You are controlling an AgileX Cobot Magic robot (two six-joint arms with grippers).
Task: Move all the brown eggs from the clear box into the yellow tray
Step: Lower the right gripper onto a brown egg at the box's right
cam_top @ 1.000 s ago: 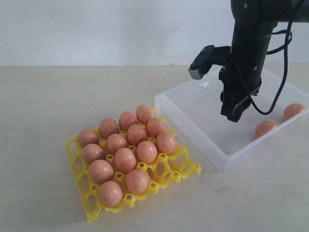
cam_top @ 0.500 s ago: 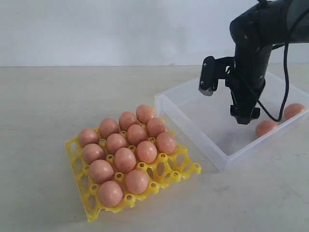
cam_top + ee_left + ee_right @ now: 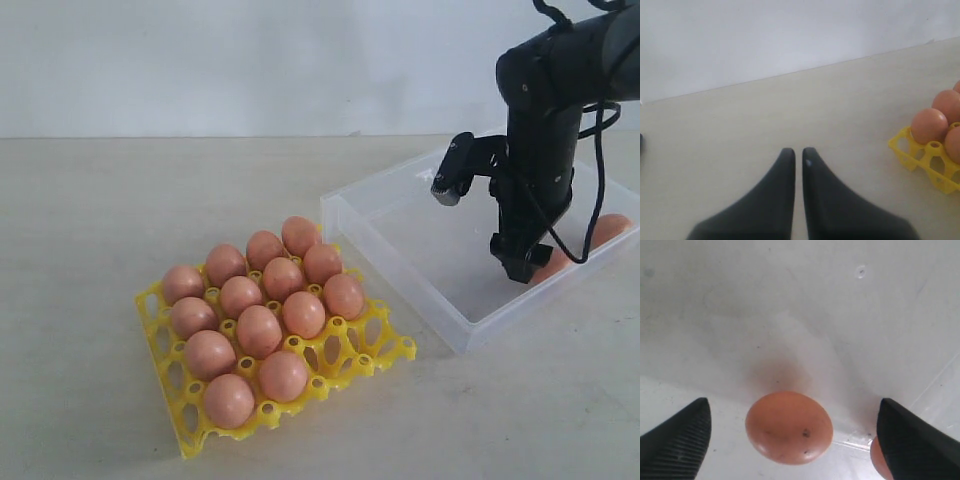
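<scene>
R gripper [image 3: 522,265] has been swung across the clear box [image 3: 395,270] & lowered since a sec ago. Its jaws are now spread wide w/ nothing held, and one brown egg [image 3: 789,427] is framed between them, so the next pick is judged imminent. Box: 2 eggs left at the far-right corner, 2nd egg [image 3: 610,228] just beside. Yellow tray [image 3: 385,345] on bench [image 3: 100,200]: 14 eggs seated, 2 front cups vacant. L gripper [image 3: 796,152] is seen closed & empty over the bench nr the tray.

Exterior view looks obliquely down; left wrist view, low, shares the yellow tray [image 3: 176,386]
</scene>
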